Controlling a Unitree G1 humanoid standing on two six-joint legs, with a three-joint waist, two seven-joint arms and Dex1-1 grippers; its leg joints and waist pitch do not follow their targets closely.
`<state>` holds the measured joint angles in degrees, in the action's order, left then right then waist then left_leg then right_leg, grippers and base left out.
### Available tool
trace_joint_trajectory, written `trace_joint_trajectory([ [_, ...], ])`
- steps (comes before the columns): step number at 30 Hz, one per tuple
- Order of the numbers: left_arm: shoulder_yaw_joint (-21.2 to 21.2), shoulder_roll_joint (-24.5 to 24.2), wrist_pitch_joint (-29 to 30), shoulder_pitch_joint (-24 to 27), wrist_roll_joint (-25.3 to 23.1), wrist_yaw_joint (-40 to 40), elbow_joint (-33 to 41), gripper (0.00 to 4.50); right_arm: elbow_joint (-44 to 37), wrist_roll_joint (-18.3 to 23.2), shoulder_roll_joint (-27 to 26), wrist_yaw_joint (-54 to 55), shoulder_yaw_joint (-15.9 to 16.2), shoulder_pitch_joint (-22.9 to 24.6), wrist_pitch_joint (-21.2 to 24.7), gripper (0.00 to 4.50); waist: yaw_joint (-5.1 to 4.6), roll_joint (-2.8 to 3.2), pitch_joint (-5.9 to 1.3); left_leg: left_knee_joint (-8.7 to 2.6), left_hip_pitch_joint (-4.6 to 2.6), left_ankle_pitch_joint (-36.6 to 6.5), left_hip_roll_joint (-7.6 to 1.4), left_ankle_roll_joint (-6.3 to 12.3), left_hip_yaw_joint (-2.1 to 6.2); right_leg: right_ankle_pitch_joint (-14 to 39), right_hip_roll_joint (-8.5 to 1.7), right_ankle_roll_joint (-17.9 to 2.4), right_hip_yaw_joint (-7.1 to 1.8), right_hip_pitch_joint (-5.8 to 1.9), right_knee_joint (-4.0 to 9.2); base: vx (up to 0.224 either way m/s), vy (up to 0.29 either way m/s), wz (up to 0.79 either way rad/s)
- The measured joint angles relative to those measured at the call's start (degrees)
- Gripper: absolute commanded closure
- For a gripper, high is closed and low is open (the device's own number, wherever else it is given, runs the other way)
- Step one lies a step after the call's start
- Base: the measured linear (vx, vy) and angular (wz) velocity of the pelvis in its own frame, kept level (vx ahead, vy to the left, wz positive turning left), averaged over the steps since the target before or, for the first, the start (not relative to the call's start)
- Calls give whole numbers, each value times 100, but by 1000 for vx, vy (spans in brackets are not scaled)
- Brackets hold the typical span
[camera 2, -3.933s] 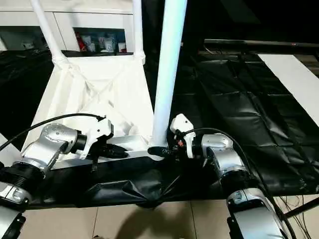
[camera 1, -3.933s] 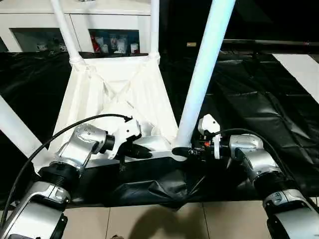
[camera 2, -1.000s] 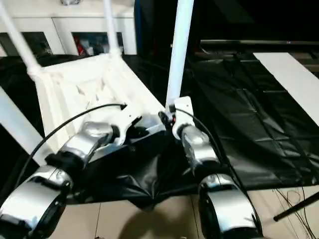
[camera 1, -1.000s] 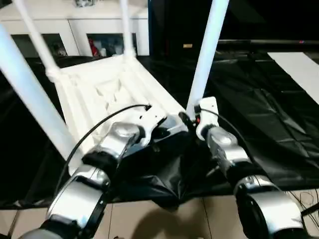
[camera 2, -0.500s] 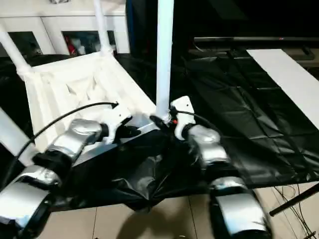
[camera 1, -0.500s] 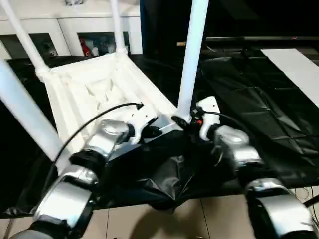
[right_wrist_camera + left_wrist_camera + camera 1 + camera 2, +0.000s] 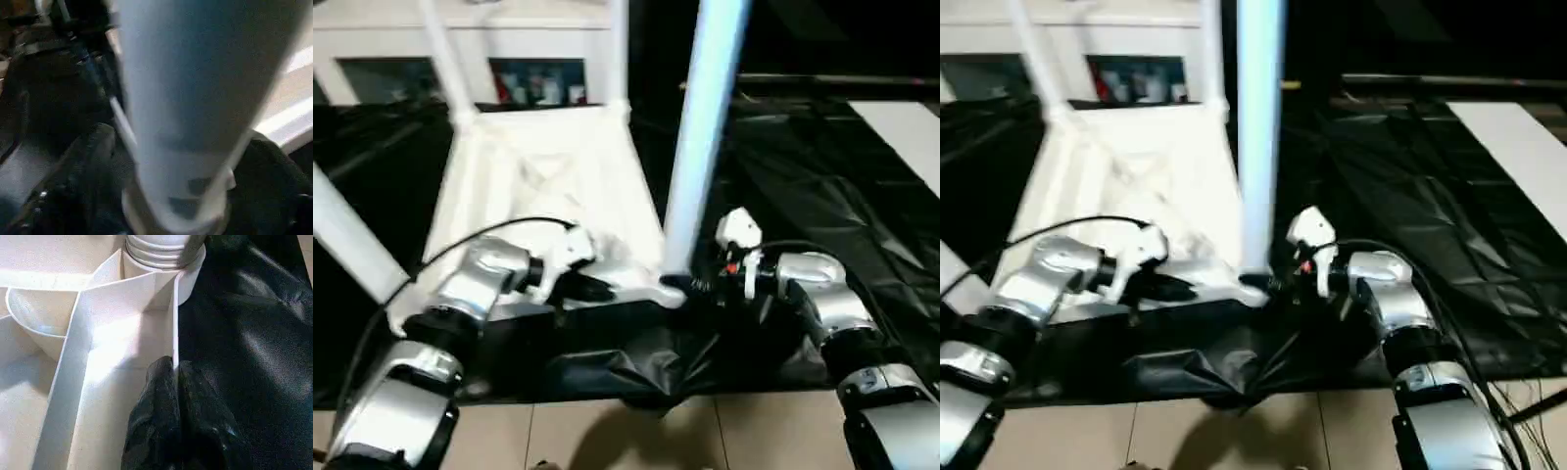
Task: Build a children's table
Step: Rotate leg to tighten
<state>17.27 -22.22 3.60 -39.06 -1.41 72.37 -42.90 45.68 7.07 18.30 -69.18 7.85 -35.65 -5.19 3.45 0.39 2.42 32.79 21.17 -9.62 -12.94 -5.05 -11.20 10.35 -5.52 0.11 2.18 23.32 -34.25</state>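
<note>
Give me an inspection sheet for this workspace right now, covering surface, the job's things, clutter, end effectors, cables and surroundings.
Surface: black plastic sheet, crumpled at its near edge, over a raised table top.
Job's things: tabletop lies ribbed underside up; four legs stand in its corner sockets, nearest leg by the right arm.
Clutter: nothing seen.
End effectors: left end effector pinches the tabletop's near rim; right end effector has a finger on each side of the nearest leg's base.
Cables: black cable arcs over the left forearm; another cable loops by the right forearm.
Surroundings: white glass-door cabinet behind, small items inside.
</note>
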Motion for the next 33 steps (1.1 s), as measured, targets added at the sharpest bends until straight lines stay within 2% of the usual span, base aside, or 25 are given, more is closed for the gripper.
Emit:
trace_joint_trajectory([
  [2, -2, -23, 19, 27, 2, 0, 67, 450, -4, 1, 12, -39, 0, 0, 2, 137, 1, -1, 0, -1, 0, 0, -4, 0, 0, 0, 2, 0, 3, 0, 0, 0, 0, 0],
  [6, -3, -90, 97, 59, 9, 72, 174, 450, -27, -1, 19, -113, -1, 0, 4, 154, 3, -1, 0, -4, -2, 0, -9, 0, 0, 1, 7, 2, 7, 1, -1, 0, 0, 0],
  [7, -4, -96, 105, 59, 9, 82, 178, 450, -27, -3, 19, -123, -1, 0, 4, 179, 4, -1, -1, -4, -2, 0, -9, 0, 0, 1, 7, 2, 6, 1, -1, 0, 0, 0],
  [11, -7, -115, 120, 81, 10, 112, 214, 450, -28, -7, 31, -124, 4, 0, 4, 198, 10, -5, -2, -4, -2, 0, -9, 0, 0, 1, 7, 2, 6, 0, 0, 0, 0, 0],
  [12, -8, -117, 123, 83, 10, 112, 215, 450, -30, -5, 31, -124, 6, 0, 4, 220, 10, -5, -2, -4, -2, 0, -9, 0, 0, 1, 7, 2, 5, 0, 0, 0, 0, 0],
  [17, -7, -141, 155, 128, 29, 104, 294, 450, -47, 7, 34, -128, 0, 0, 21, 231, 1, -5, -2, -4, -3, 0, -8, 0, 0, 1, 7, 2, 5, 0, -1, 0, 0, 0],
  [18, -8, -142, 155, 128, 29, 104, 294, 450, -47, 11, 30, -114, -4, 0, 42, 204, 1, -5, -2, -4, -3, 0, -9, 0, 0, 1, 7, 2, 5, 0, -1, 0, 0, 0],
  [19, -9, -142, 154, 128, 28, 101, 292, 450, -55, 52, 21, -115, -29, -1, 132, 204, -1, -5, -2, -4, -4, 0, -9, 0, 0, 1, 7, 1, 5, 0, -1, 0, 0, 0],
  [25, -14, -117, 127, 96, 29, 111, 216, 450, -307, 242, 80, -276, -70, 82, 654, 136, 9, -3, -3, -2, -3, 0, -8, 0, 0, 1, 7, 1, 6, 0, -2, 0, 0, 0],
  [29, -13, -104, 128, 91, 28, 105, 206, 450, -407, 250, 94, -276, -68, 189, 562, 103, 14, -2, -4, -1, -4, 0, -8, 0, 0, 1, 6, 1, 4, -1, -3, 0, 0, 0],
  [33, -10, -107, 147, 91, 31, 106, 208, 450, -445, 223, 95, -278, -55, 240, 439, 103, 12, -1, -4, 0, -5, 0, -8, 0, 0, 1, 6, 1, 4, -2, -4, 0, 0, 0],
])
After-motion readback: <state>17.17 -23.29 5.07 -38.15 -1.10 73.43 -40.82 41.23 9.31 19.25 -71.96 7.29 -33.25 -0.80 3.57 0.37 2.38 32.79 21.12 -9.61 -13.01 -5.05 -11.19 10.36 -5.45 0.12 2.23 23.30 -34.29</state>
